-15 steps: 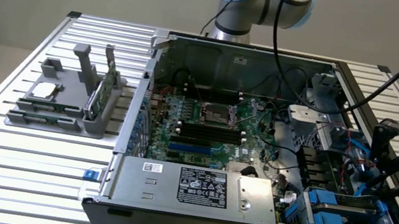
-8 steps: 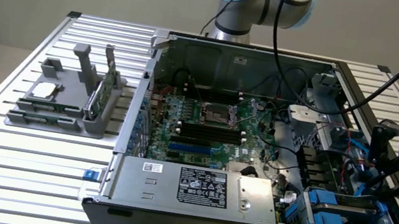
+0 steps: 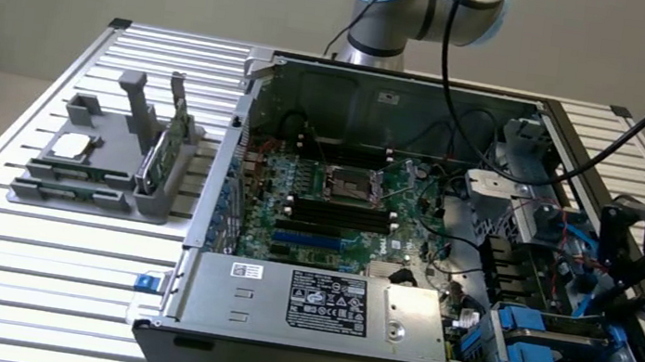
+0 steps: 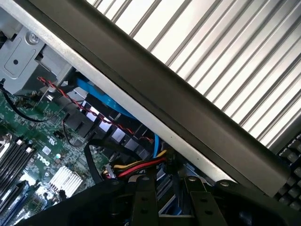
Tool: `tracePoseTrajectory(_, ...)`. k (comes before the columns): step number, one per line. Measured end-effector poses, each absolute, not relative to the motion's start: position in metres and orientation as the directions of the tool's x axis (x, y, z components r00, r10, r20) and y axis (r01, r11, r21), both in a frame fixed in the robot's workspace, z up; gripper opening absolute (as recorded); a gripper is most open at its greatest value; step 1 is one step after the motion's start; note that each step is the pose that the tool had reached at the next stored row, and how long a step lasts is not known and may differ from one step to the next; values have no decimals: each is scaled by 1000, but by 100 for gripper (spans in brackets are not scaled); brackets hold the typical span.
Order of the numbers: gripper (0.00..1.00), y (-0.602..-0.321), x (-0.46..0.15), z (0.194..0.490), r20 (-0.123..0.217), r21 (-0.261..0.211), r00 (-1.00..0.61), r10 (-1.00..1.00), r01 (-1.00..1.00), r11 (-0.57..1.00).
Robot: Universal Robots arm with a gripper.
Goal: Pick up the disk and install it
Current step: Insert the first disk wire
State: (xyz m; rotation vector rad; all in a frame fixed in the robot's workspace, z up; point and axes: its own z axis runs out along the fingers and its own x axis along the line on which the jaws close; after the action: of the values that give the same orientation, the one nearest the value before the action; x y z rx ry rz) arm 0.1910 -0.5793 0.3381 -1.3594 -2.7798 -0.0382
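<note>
**Hanging Over the Drive Bay Corner**

A slatted aluminium table (image 3: 21,291) carries one open computer case (image 3: 392,82), with a plain pale wall behind it. The gripper (image 3: 642,300) hangs inside the case's corner on the exterior view's right, close against the dark case rim (image 4: 188,108). It is partly open and not closed on anything.

The disk (image 3: 553,350), framed in blue, lies just below the gripper and slightly toward the exterior view's left of it, down in the bay at the case's front corner. Whether the two touch cannot be told.

Room is tight here. The rim runs just beside the gripper on one side, and cables crowd the other: one blue cable (image 4: 108,101) and one red, yellow and black wire bundle (image 4: 138,167). Beyond the rim, bare slats lie open.

Farther from the gripper, past the green motherboard (image 3: 298,173), one labelled power supply (image 3: 325,305) sits at the case's front. Well apart from the gripper, outside the case, stands one grey fixture (image 3: 112,163) holding one small silver chip (image 3: 73,145).
</note>
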Motion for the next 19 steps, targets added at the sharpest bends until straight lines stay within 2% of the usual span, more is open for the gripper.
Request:
tracePoseTrajectory(1,22,-579,191,338,53,1,-612,789,790,613)
tracePoseTrajectory(2,22,-579,191,338,54,0,-611,790,791,612)
tracePoseTrajectory(3,17,-579,191,338,54,0,-609,791,792,610)
tracePoseTrajectory(12,16,-578,190,340,63,-8,-593,802,804,595)
tracePoseTrajectory(19,16,-578,187,345,107,12,-583,805,811,586)
